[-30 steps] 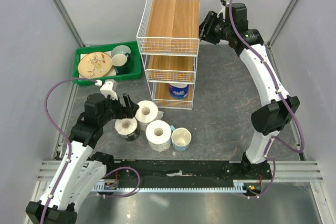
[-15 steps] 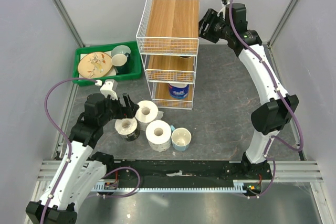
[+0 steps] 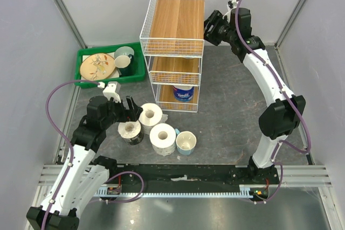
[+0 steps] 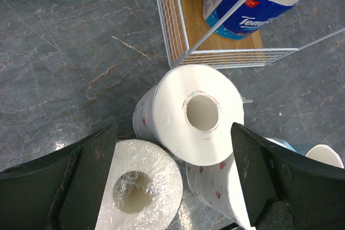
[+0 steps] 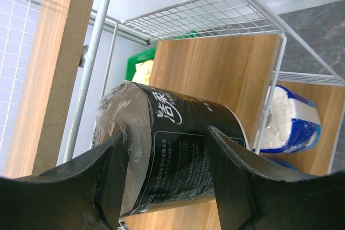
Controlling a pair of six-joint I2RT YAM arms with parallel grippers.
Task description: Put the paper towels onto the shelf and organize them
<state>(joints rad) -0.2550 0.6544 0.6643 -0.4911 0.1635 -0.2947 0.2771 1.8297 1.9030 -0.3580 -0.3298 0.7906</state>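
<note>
The shelf point(image 3: 175, 41) is a white wire rack with wooden boards at the back centre. My right gripper point(image 3: 211, 29) is at its right side, part open in front of a dark-wrapped paper towel roll point(image 5: 178, 149) resting on a wooden board point(image 5: 215, 74) inside the rack. A blue-wrapped roll point(image 3: 183, 93) lies on the bottom tier and shows in the right wrist view point(image 5: 291, 119). My left gripper point(image 3: 129, 112) is open and empty above three rolls on the table: a patterned one point(image 4: 197, 114), a film-wrapped one point(image 4: 137, 192) and a third point(image 3: 163, 138).
A green tray point(image 3: 110, 63) with a plate and a cup sits left of the shelf. A pale blue cup point(image 3: 186, 143) stands right of the loose rolls. Grey walls close in both sides.
My right gripper has shifted slightly left, toward the shelf. The left arm and the loose rolls have not moved.
</note>
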